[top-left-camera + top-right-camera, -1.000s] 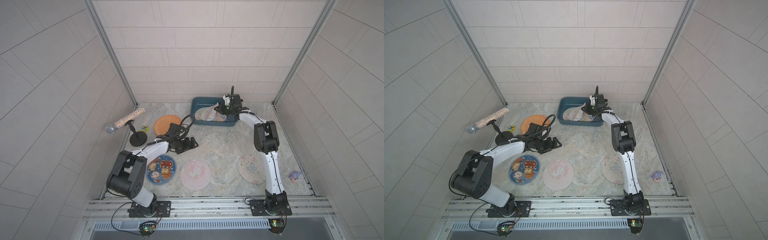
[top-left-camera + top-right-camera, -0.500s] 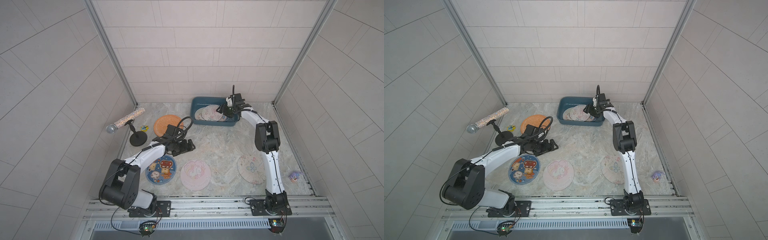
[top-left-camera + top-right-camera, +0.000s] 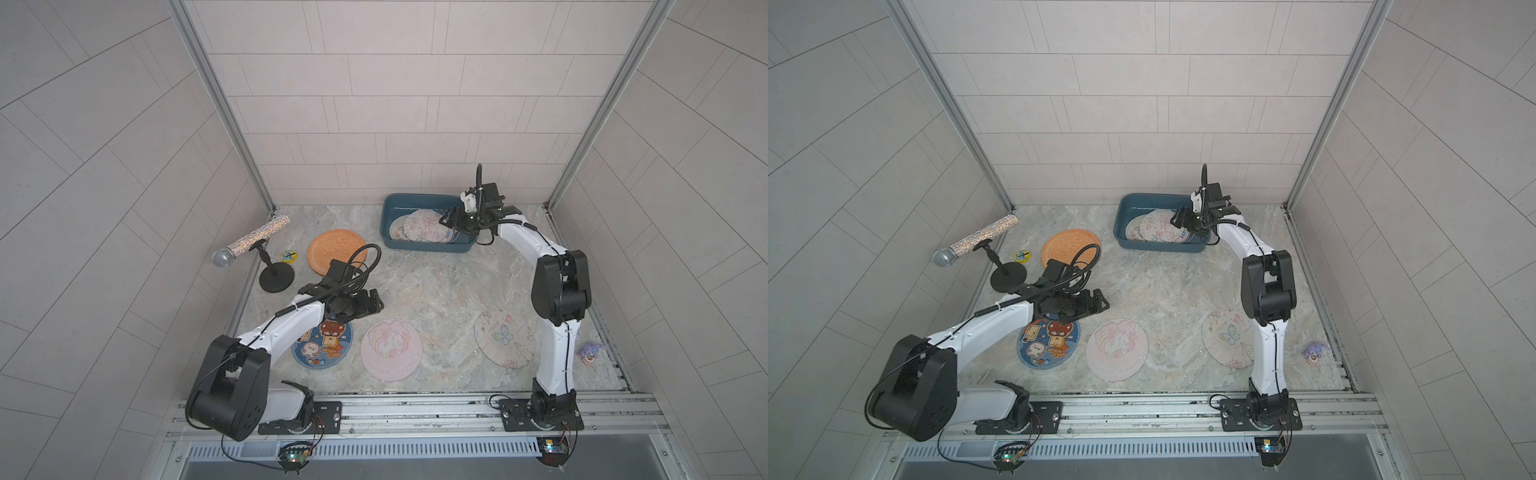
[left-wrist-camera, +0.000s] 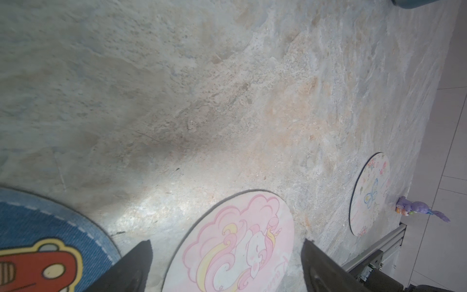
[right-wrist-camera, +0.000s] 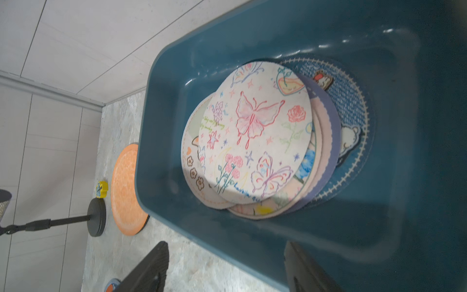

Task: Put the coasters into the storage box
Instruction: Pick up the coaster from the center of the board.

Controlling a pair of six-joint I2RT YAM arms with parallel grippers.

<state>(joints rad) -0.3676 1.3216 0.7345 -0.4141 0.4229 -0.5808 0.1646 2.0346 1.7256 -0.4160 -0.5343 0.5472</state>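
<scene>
The dark teal storage box [image 3: 415,248] stands at the back and holds a stack of several coasters. A cream butterfly coaster [image 5: 255,131] lies on top of that stack. My right gripper [image 3: 446,218] hovers open and empty over the box's right end, its jaws wide above the near wall [image 5: 252,240]. On the table lie an orange coaster [image 3: 332,249], a blue cartoon coaster [image 3: 324,345], a pink unicorn coaster [image 3: 390,349] and a cream butterfly coaster [image 3: 503,338]. My left gripper [image 3: 376,303] is open and empty, low over the table just behind the blue and pink coasters [image 4: 240,247].
A glittery microphone [image 3: 249,243] on a black round stand base [image 3: 276,278] stands at the left wall, with a tiny yellow badge [image 3: 288,256] beside it. A small purple toy [image 3: 590,352] lies at the right edge. Tiled walls enclose three sides.
My right gripper opened and let go of the cream butterfly coaster, which now lies flat on the stack in the box. My left arm drew back toward the blue and pink coasters.
</scene>
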